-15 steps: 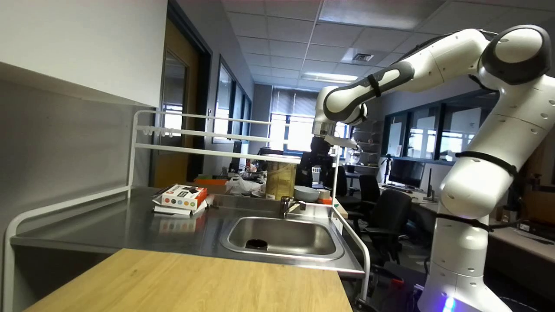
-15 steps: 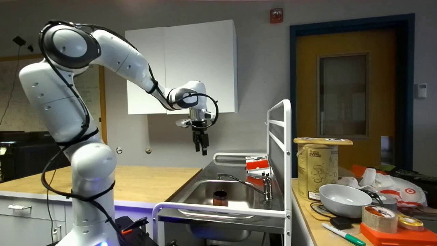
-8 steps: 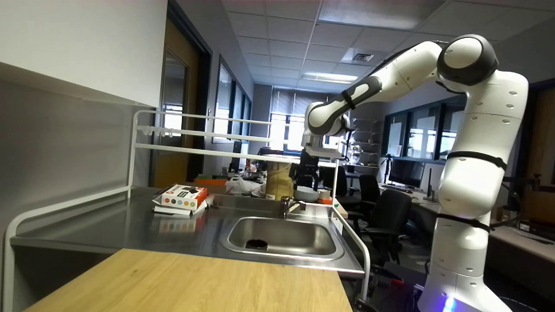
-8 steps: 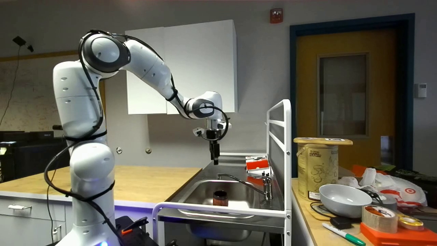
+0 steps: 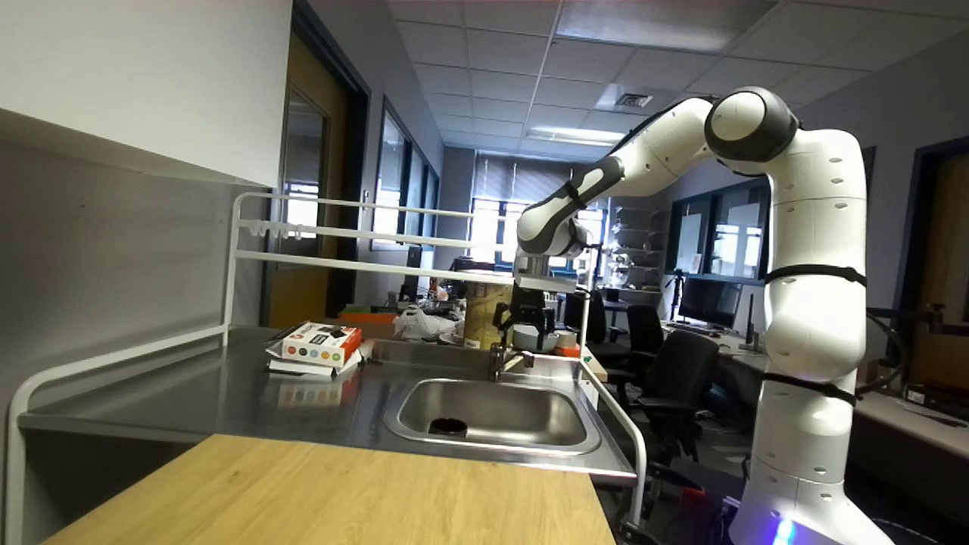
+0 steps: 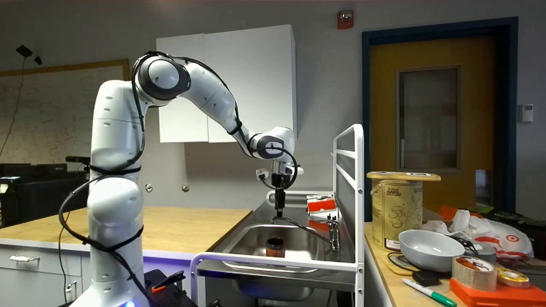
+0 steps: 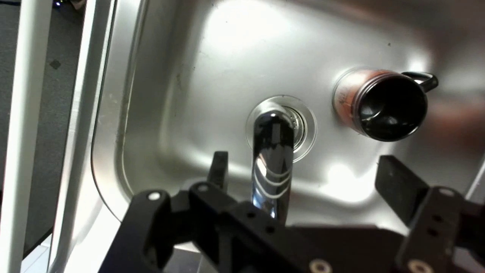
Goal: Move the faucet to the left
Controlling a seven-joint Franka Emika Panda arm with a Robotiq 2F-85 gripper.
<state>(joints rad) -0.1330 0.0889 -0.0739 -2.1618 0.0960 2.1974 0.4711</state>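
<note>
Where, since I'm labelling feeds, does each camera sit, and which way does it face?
An exterior view: seemingly by the wooden countertop, facing the steel sink and window; arm and claw show.
An exterior view: seemingly outside the white rail, facing the wall cabinet; arm and claw show.
Wrist view: on the arm above the claw, looking down at the steel sink, faucet and mug; open claw fingers show.
Both exterior views share steel sink, faucet, mug and cardboard box.

In the wrist view my own gripper [image 7: 307,176] blocks the lower end of the faucet [image 7: 273,163], the bottom edge chops off part of me, and the sink [image 7: 322,49] gets cropped up top. In an exterior view a white rail [image 6: 290,262] hides the base of the mug [image 6: 275,249]. Lettering on the box [image 5: 322,344] is way too tiny in both exterior views.
</note>
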